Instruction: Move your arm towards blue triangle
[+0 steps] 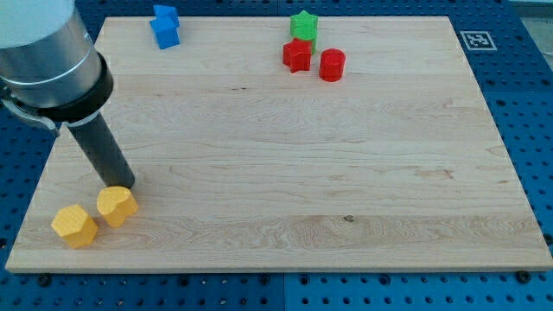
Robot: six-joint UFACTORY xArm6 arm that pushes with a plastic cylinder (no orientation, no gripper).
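Blue triangle-like block [164, 25] at the wooden board's [285, 173] top left, green star [303, 24], red star [296, 55] and red cylinder [332, 65] clustered rightward, my tip [127, 186], a bare fingerless rod, touching a yellow block [117, 206] at bottom left, second yellow block [73, 225] just beside, bare board between tip and triangle.

Bare board [285, 155] toward blue block [164, 26]

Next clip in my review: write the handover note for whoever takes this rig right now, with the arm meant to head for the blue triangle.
My tip: at the view's lower left, right above the nearer yellow block; a second yellow block lies just left of that.
Blue block: top left corner of the board; exact shape hard to make out.
Green star, red star and red cylinder: top, right of centre.
Done: nothing visible yet; tip far from the blue block.
Left: travel up the board's left side to it.
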